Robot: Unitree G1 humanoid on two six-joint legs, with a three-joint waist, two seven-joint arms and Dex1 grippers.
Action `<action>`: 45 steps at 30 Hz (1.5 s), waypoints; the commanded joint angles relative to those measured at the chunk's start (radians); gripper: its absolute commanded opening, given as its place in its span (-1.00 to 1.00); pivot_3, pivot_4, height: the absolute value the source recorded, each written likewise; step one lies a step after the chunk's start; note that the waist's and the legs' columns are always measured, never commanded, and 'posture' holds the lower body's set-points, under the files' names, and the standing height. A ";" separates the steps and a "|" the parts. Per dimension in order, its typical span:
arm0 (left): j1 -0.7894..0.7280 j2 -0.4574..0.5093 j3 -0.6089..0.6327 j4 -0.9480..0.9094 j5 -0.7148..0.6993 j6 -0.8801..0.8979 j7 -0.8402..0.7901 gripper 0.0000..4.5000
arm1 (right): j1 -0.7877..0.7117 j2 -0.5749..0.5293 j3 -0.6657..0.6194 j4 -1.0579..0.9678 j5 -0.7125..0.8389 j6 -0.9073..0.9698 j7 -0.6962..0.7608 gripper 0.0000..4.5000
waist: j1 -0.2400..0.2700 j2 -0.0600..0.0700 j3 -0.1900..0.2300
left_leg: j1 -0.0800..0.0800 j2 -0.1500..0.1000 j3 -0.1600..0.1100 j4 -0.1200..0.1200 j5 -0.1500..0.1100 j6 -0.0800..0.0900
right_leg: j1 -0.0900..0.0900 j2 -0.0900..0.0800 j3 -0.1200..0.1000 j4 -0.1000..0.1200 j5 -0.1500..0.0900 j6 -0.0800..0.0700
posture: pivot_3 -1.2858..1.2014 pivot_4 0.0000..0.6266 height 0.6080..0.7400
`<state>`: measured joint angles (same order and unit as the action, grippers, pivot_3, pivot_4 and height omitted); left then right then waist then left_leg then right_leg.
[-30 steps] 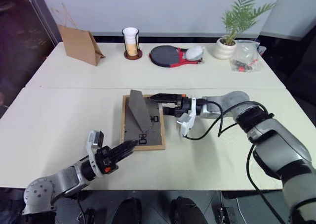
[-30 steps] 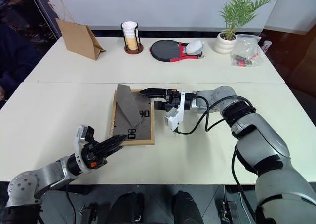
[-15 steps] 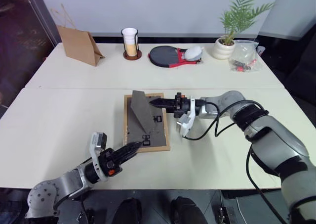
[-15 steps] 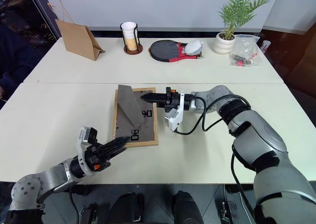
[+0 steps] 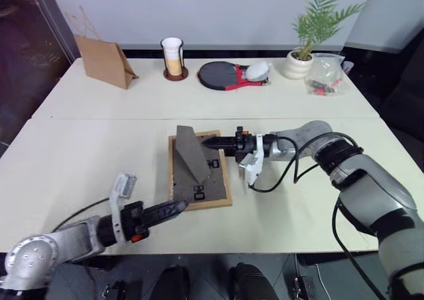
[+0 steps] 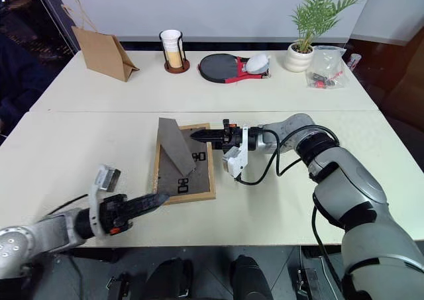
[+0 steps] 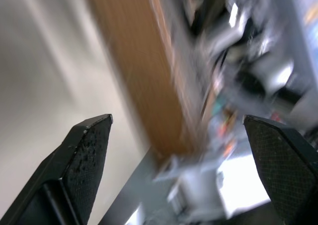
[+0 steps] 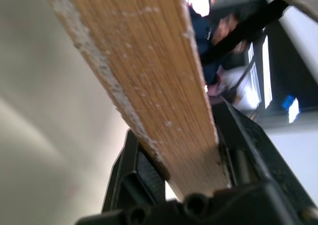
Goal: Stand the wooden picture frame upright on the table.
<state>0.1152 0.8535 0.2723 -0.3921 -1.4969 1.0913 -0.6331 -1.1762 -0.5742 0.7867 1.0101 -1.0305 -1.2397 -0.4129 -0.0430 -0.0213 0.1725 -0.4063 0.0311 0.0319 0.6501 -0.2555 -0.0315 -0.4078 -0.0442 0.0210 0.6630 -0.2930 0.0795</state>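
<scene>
One edge of the small light-wood picture frame (image 5: 199, 169), face-down mid-desk (image 5: 79, 148) (stand raised), sits pinched in my right jaws (image 5: 211, 142), left jaws (image 5: 177, 208) wide; tilting carelessly could let it slip flat.

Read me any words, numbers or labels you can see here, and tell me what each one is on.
Grey back of the picture frame: two black hanging hooks, no characters.
Paper bag, cup, plastic bag: no text that can be read.
</scene>
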 commanded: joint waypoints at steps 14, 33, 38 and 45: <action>-0.259 0.178 -0.049 0.081 0.552 -0.279 -0.380 0.98 | 0.262 0.024 -0.419 -0.505 1.605 1.528 1.869 -0.53 | 0.001 0.005 0.006 | 0.014 0.001 -0.003 -0.006 -0.002 0.002 | 0.015 -0.008 -0.006 -0.004 -0.003 -0.005 | 0.03 -0.52 1.00; -0.376 0.043 -0.098 0.087 0.639 -0.255 -0.317 0.98 | 0.297 0.202 -0.498 -0.204 1.367 1.517 1.917 -0.53 | -0.001 0.005 0.006 | -0.004 0.001 0.000 -0.002 -0.001 0.002 | -0.005 -0.004 -0.005 0.002 -0.002 -0.004 | 0.03 -0.52 1.00; -0.365 0.029 -0.094 0.079 0.643 -0.251 -0.319 1.00 | 0.295 0.204 -0.530 -0.169 1.338 1.519 1.935 0.48 | 0.000 0.005 0.006 | -0.003 0.001 0.000 -0.002 -0.001 0.002 | -0.004 -0.003 -0.005 0.002 -0.002 -0.003 | 0.03 -0.52 1.00; -0.349 0.037 -0.078 0.076 0.643 -0.255 -0.343 1.00 | 0.422 0.036 -0.582 -0.415 1.323 1.554 1.943 0.99 | 0.009 0.005 0.006 | -0.003 0.001 -0.001 -0.002 -0.001 0.002 | -0.004 -0.004 -0.005 0.002 -0.002 -0.003 | 0.03 -0.52 1.00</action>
<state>-0.2354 0.8809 0.1720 -0.2954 -0.8525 0.8457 -0.9615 -0.7788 -0.4916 0.2445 0.6907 0.2932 0.3044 1.5272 -0.0337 -0.0161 0.1786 -0.4093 0.0320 0.0314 0.6487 -0.2570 -0.0297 -0.4114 -0.0481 0.0162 0.6644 -0.2946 0.0766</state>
